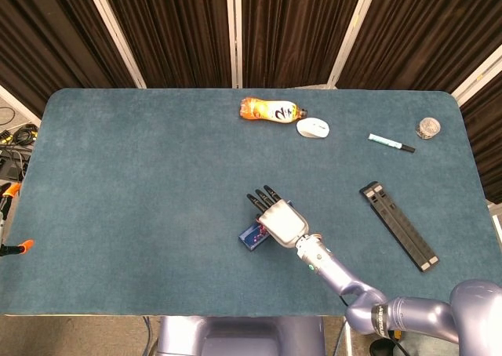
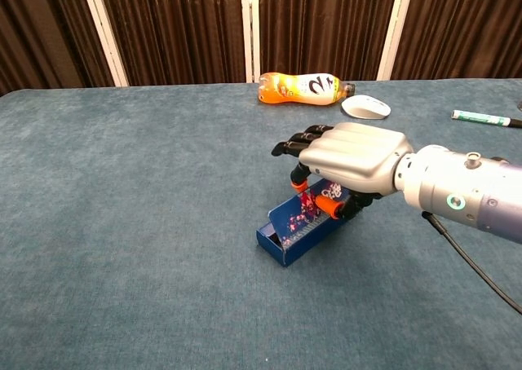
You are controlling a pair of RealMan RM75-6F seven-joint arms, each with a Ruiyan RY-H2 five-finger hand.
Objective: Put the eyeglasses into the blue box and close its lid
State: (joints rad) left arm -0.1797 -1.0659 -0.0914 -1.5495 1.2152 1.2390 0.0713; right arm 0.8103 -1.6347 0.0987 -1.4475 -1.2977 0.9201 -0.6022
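- Right hand (image 2: 351, 156): palm down over the blue box (image 2: 298, 230), thumb and a finger pinching its patterned lid, other fingers extended.
- Blue box: on the counter (image 1: 141, 176), mid-front, angled, lid part-raised.
- Eyeglasses: apparently inside the box; view too poor to confirm.
- Left hand: out of frame.

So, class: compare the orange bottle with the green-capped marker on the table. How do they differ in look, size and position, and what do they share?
The orange bottle is fat, rounded and bright orange with a printed label; the marker is thin, pale, with a green end. The bottle is clearly bulkier than the marker. The bottle lies beside the white mouse; the marker lies alone, further right. Both lie on their sides on the blue table, untouched by the robot hand.
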